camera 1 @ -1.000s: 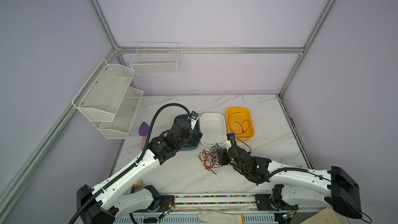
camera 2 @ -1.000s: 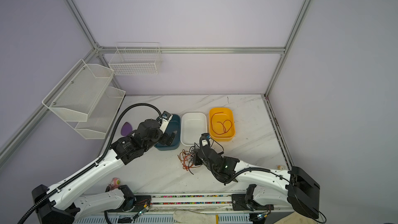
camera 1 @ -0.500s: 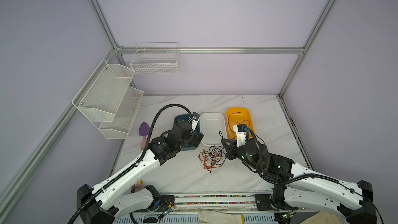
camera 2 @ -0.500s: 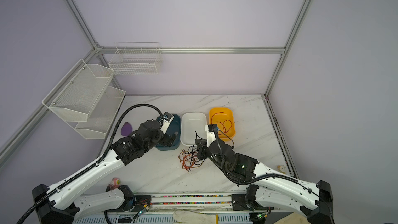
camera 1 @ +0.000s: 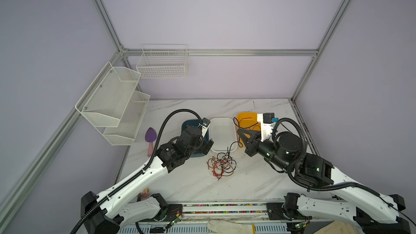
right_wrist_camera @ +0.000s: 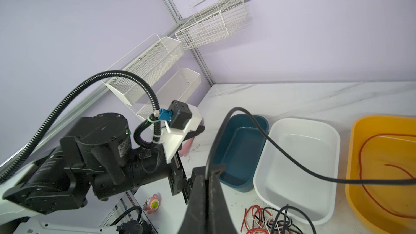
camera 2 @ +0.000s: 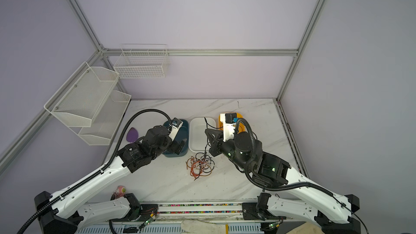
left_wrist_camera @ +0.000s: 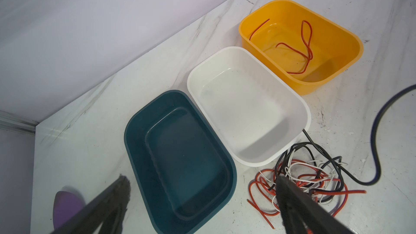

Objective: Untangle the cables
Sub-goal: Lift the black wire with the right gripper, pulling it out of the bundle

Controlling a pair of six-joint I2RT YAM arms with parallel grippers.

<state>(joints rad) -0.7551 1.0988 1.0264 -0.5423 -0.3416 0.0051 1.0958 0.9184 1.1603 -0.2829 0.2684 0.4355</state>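
Lilac walls (camera 1: pixel 225 19), aluminium frame (camera 1: pixel 220 52), white mesh shelves (camera 1: pixel 112 100), marble tabletop (camera 1: pixel 193 183)

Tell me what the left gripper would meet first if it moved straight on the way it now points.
Probably the teal bin: in the left wrist view the open left gripper aims into it, though depth is unclear.

Right gripper (camera 1: pixel 239 131), now up off the tangle (camera 1: pixel 221 165), black cable (right_wrist_camera: pixel 236 108) in tow.

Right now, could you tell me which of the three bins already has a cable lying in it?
The yellow bin at the end of the row: a red cable lies on its floor, while the white bin and teal bin hold none.
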